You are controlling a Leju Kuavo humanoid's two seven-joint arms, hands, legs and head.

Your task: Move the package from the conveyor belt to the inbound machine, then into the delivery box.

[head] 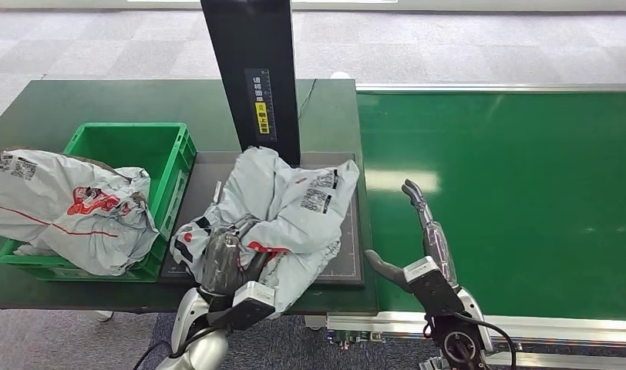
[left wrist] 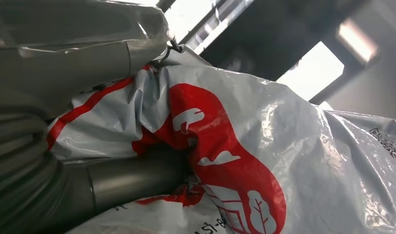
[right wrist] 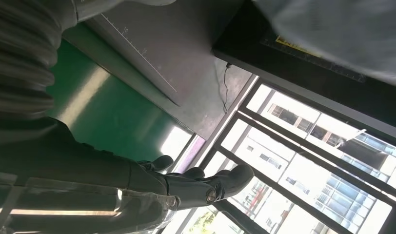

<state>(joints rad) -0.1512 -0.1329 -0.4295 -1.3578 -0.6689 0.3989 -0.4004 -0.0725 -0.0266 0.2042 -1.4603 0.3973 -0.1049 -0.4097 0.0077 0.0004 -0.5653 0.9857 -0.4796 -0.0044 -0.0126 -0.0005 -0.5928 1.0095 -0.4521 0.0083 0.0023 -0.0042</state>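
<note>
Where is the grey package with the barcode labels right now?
In the head view, the grey package is in the air above the dark scanner plate below the black post, between the green crate and the conveyor belt, with the left hand gripping its near end.

Green table (head: 32,116): crate (head: 132,146), scanner plate (head: 348,266)

The head view looks forward and steeply down from above the dark flat scanning plate with its black upright post (head: 252,77), taking in the whole work area around it. The left wrist view sits very near the crumpled grey plastic mail bag with red print (left wrist: 264,161) held up above that plate (also seen from the head (head: 294,208)). The right wrist view, turned, looks from low beside the plate (right wrist: 152,53) past the post up toward the windows.
</note>
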